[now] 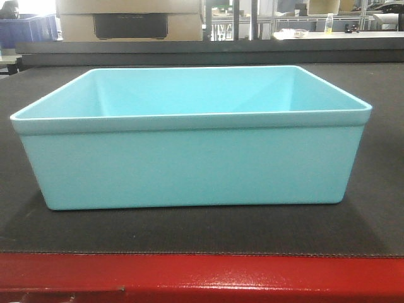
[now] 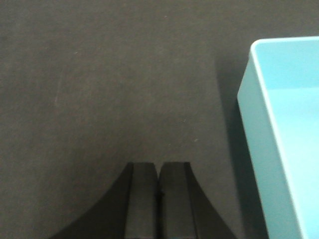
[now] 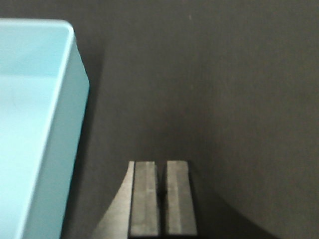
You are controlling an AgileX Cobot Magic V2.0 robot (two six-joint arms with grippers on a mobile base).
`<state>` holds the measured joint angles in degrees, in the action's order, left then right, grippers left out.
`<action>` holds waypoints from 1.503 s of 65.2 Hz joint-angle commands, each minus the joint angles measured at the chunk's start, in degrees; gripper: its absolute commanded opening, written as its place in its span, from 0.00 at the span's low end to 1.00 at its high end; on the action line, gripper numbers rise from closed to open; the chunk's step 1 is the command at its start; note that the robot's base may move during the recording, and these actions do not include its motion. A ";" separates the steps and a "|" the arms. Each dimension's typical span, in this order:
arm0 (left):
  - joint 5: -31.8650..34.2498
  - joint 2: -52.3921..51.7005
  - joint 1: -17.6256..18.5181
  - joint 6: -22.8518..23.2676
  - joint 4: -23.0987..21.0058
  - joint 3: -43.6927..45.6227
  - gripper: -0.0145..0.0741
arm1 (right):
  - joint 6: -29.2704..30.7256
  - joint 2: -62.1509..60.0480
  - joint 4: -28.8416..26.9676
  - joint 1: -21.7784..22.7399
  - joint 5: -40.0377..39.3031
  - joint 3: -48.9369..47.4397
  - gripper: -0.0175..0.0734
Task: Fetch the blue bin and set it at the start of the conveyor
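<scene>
The blue bin (image 1: 192, 151), a light turquoise tub, stands empty and upright on the dark grey conveyor belt (image 1: 379, 214), just behind its glossy red front edge (image 1: 202, 278). In the left wrist view my left gripper (image 2: 159, 167) is shut and empty over the belt (image 2: 109, 84), to the left of the bin's wall (image 2: 254, 129) and apart from it. In the right wrist view my right gripper (image 3: 162, 164) is shut and empty over the belt (image 3: 224, 89), to the right of the bin's wall (image 3: 70, 144) and apart from it. Neither gripper shows in the front view.
Behind the belt stand a beige machine with a dark opening (image 1: 129, 22), dark blue crates (image 1: 25, 28) at far left, and a table with a bottle (image 1: 329, 23) at far right.
</scene>
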<state>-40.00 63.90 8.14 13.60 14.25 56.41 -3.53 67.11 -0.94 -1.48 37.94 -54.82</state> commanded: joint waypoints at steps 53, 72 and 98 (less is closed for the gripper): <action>18.74 -36.33 -0.51 -0.04 0.04 -28.19 0.04 | 0.39 -47.39 1.87 0.43 -19.70 30.38 0.01; 18.74 -36.72 -0.51 -0.04 0.04 -28.19 0.04 | 0.39 -48.31 1.87 0.43 -20.38 30.38 0.01; 18.74 -36.72 -0.51 -0.04 0.04 -28.19 0.04 | 0.39 -48.31 1.87 0.43 -20.38 30.38 0.01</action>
<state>-22.38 27.32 7.85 13.48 14.25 28.24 -3.53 19.19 0.52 -1.37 18.93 -24.59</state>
